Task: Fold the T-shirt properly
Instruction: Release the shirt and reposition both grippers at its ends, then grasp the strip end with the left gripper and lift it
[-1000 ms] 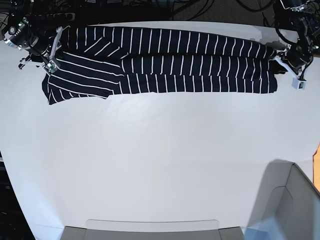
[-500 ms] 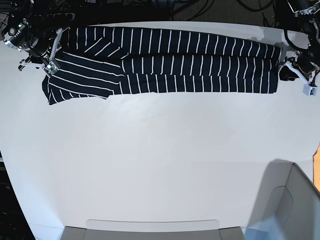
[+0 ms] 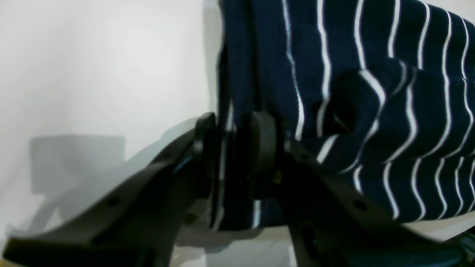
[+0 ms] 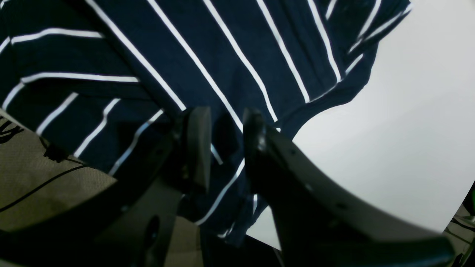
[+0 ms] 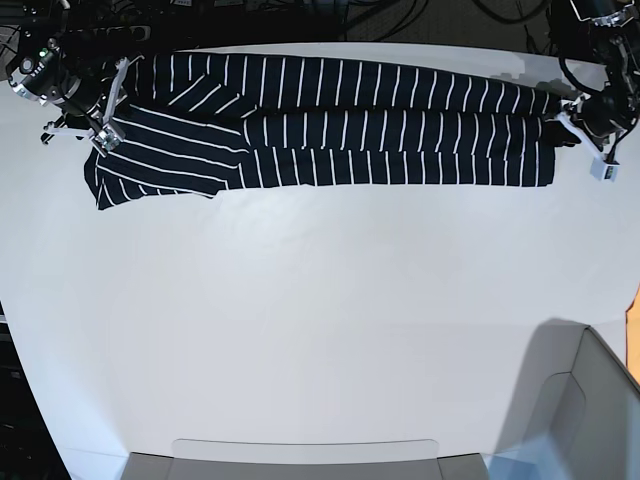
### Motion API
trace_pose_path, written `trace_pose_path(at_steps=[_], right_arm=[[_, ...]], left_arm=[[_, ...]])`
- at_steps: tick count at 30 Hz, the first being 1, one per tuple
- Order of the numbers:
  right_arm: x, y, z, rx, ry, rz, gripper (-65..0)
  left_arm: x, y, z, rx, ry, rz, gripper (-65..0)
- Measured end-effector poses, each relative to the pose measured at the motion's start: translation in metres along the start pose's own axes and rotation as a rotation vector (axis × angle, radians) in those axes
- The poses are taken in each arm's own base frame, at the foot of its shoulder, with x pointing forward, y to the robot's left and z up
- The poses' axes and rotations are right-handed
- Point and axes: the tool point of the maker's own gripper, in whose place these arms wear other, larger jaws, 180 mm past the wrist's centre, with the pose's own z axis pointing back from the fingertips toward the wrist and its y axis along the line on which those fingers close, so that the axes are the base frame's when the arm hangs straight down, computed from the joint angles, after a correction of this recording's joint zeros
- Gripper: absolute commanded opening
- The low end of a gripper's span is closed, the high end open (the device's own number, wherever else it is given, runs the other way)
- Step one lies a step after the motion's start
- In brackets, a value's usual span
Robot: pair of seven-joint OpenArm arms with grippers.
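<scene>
One T-shirt (image 5: pixel 330 135) lies lengthwise along the table's (image 5: pixel 320 330) far edge.

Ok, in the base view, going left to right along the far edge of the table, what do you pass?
Right hand at the sleeve end → T-shirt, folded into a long band → left hand at the other end.

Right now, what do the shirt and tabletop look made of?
T-shirt: soft knit cloth, likely cotton jersey, matte; it drapes, creases and bunches between the jaws, stripes bending with the folds. Table: smooth, hard white board, probably laminate, faintly satin; soft shadows and no visible grain.
</scene>
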Motion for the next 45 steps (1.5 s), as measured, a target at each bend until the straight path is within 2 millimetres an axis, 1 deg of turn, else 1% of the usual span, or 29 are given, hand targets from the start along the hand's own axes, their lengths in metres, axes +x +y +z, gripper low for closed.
trace_pose_path(at_steps=[6, 9, 10, 13, 16, 20, 22, 25, 32, 34, 36, 38, 41, 43, 45], right_arm=[[0.000, 0.000, 0.000, 0.000, 0.000, 0.000, -48.9], [-0.001, 0.001, 0.000, 0.003, 0.001, -0.001, -48.9], [-0.001, 0.001, 0.000, 0.002, 0.002, -0.001, -48.9], [-0.001, 0.001, 0.000, 0.002, 0.001, 0.000, -48.9], [-0.001, 0.002, 0.000, 0.004, 0.003, -0.001, -48.9], [-0.002, 0.001, 0.000, 0.003, 0.004, 0.001, -48.9], [-0.002, 0.001, 0.000, 0.003, 0.004, 0.001, -48.9], [-0.002, 0.000, 0.000, 0.001, 0.005, 0.002, -48.9], [-0.002, 0.000, 0.001, 0.000, 0.004, 0.001, -48.9], [0.000, -0.001, 0.000, -0.001, 0.001, 0.001, -48.9], [0.001, -0.001, 0.001, -0.003, -0.002, 0.002, -49.0], [0.000, -0.001, 0.001, -0.003, -0.001, 0.002, -49.0], [0.000, -0.001, 0.001, -0.003, -0.001, 0.002, -49.0], [0.001, -0.001, 0.001, -0.003, -0.002, 0.001, -49.0], [0.001, 0.000, 0.000, -0.001, -0.004, -0.002, -49.0]], left_arm=[[0.000, -0.002, -0.002, -0.006, 0.001, -0.003, -47.6], [-0.008, -0.010, -0.014, -0.039, 0.014, 0.008, -47.6], [-0.006, -0.012, -0.019, -0.063, -0.020, 0.036, -47.6], [-0.012, -0.018, -0.035, -0.131, -0.066, 0.106, -47.6], [-0.019, -0.018, -0.042, -0.148, -0.064, 0.128, -47.6], [-0.017, -0.022, -0.045, -0.150, -0.084, 0.125, -48.2], [-0.018, -0.029, -0.047, -0.160, -0.073, 0.108, -51.7], [-0.022, -0.036, -0.052, -0.174, -0.043, 0.088, -65.0], [-0.014, -0.036, -0.056, -0.193, -0.044, 0.093, -65.0], [-0.009, -0.024, -0.051, -0.169, -0.052, 0.102, -65.0], [-0.003, -0.016, -0.047, -0.153, -0.074, 0.123, -65.0], [0.005, -0.003, -0.039, -0.124, -0.101, 0.134, -65.0], [0.008, 0.023, -0.024, -0.053, -0.081, 0.119, -65.0], [0.017, 0.038, -0.016, 0.000, -0.073, 0.115, -65.0], [0.018, 0.048, -0.011, 0.032, -0.033, 0.096, -65.0]])
